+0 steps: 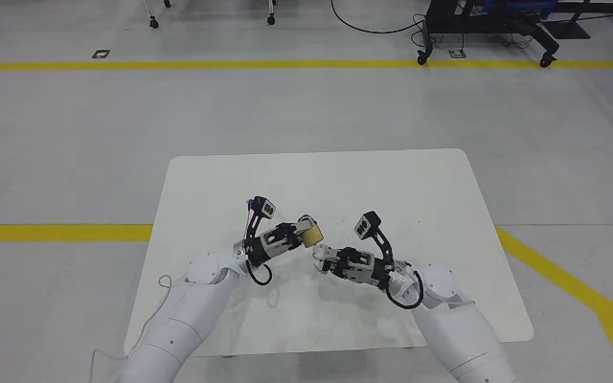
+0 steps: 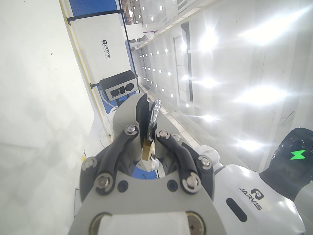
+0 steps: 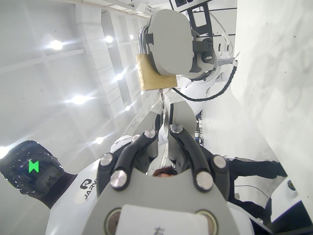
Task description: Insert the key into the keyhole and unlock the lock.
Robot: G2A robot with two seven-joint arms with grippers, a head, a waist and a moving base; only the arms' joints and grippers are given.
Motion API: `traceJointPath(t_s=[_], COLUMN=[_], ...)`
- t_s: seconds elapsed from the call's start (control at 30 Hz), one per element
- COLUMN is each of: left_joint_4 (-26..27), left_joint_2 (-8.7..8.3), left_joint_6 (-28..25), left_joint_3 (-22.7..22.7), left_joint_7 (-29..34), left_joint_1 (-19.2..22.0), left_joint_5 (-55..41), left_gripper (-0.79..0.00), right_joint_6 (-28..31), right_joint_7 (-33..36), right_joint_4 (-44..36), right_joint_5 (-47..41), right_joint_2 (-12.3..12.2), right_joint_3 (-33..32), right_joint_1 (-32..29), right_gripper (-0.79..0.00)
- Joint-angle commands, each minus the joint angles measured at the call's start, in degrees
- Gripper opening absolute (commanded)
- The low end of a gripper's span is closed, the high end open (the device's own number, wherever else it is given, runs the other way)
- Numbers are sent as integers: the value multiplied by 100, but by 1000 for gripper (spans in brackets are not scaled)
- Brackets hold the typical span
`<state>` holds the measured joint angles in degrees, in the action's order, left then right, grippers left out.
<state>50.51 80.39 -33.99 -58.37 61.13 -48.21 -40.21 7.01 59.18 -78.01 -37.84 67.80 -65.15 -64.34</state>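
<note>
- Your right gripper (image 3: 165, 116) is clenched on the key (image 3: 161, 97), whose tip meets the lock's lower edge.
- Your left gripper (image 2: 149, 123) grasps the brass lock (image 3: 152, 79), held above the middle of the table (image 1: 412, 191).

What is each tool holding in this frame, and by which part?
Left tool clamps the brass lock by its shackle. Right tool pinches the key by its head end, with its tip at the lock's underside.
</note>
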Motion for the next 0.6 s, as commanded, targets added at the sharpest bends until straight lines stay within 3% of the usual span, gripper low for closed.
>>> traceJointPath(t_s=[0.0, 0.33, 0.57], left_joint_4=[6, 52, 173], left_joint_2=[-1, -25, -103], left_joint_6=[-72, -526, -1072], left_joint_3=[-18, -140, -304], left_joint_7=[-1, -38, -555], left_joint_1=[-10, -67, -150], left_joint_5=[20, 246, 1066], left_gripper=[-785, -785, -785], right_joint_6=[-68, -719, -1075], right_joint_7=[90, 682, 907], right_joint_4=[42, 478, 653], right_joint_5=[-187, -1322, -1585], right_joint_2=[10, 58, 65], right_joint_3=[5, -61, -93], right_joint_1=[9, 163, 245], right_gripper=[-785, -785, -785])
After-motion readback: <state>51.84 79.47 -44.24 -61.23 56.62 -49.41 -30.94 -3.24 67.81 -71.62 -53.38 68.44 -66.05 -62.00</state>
